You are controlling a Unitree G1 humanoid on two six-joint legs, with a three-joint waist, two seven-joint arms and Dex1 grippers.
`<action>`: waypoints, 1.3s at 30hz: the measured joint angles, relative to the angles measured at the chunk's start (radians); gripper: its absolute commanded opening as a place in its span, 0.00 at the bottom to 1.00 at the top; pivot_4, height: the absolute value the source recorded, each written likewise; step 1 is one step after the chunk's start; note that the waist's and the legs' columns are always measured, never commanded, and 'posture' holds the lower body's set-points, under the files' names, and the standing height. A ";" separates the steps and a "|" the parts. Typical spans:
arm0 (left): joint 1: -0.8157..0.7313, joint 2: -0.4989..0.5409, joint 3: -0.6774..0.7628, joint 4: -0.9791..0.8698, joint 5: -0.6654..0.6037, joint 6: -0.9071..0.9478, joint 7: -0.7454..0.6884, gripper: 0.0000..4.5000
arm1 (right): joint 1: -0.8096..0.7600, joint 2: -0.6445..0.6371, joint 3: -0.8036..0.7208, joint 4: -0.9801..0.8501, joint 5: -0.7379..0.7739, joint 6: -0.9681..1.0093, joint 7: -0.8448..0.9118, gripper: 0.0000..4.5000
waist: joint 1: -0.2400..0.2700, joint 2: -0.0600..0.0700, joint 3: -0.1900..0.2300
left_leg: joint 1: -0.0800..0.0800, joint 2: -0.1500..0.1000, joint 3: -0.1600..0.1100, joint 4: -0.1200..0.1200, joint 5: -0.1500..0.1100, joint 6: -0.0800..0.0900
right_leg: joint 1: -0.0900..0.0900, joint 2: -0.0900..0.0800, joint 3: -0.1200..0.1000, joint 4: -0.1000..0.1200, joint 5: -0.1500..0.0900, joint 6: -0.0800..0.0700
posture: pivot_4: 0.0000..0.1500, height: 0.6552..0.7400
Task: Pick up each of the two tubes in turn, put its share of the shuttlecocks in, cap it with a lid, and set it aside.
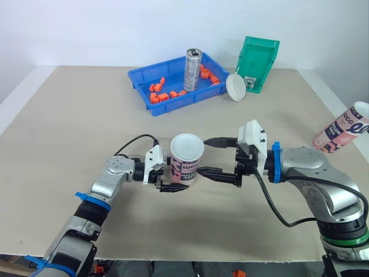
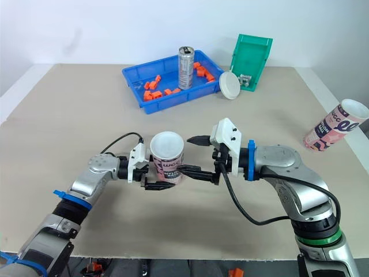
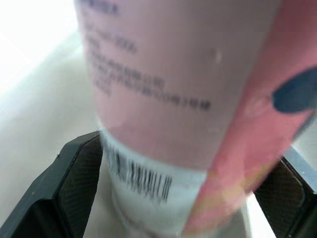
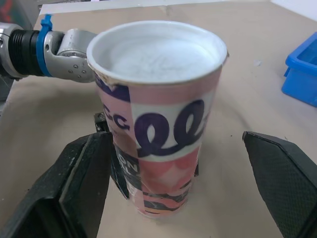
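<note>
- The tube [image 1: 187, 158], white-topped, stands upright near the middle of the counter.
- The left gripper [image 1: 170, 176] is clamped on its lower part.
- The right gripper [image 1: 210, 157] is spread wide, one finger on each side of the tube.
- A second tube [image 1: 340, 130] lies tilted at the right edge.
- A lid [image 1: 236, 88] leans near the far edge.

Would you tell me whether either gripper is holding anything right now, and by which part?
The left gripper holds the upright pink printed cardboard tube by its lower body; the right gripper is open around it.
</note>
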 measured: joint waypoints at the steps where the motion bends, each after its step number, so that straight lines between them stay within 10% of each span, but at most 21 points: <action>1: 0.001 0.009 0.007 -0.005 0.000 -0.003 -0.001 0.97 | 0.000 0.001 0.003 0.004 -0.001 -0.004 -0.001 1.00 | 0.000 0.000 0.000 | 0.000 0.000 0.000 0.000 0.000 0.000 | 0.000 0.000 0.000 0.000 0.000 0.000 | 1.00 1.00; 22: 0.180 0.281 0.258 -0.479 -0.251 0.260 0.030 0.97 | -0.041 0.146 0.166 0.226 -0.126 -0.188 0.034 1.00 | -0.002 -0.001 0.000 | 0.001 0.001 0.000 -0.001 0.000 0.000 | 0.000 0.000 -0.001 0.000 0.000 -0.001 | 1.00 1.00; 39: 0.190 0.286 0.257 -0.490 -0.254 0.275 0.066 0.97 | -0.035 0.183 0.171 0.297 -0.142 -0.232 0.084 1.00 | -0.001 -0.001 0.001 | 0.001 0.001 0.000 0.000 0.000 0.000 | 0.000 0.000 -0.001 0.000 0.001 -0.001 | 1.00 1.00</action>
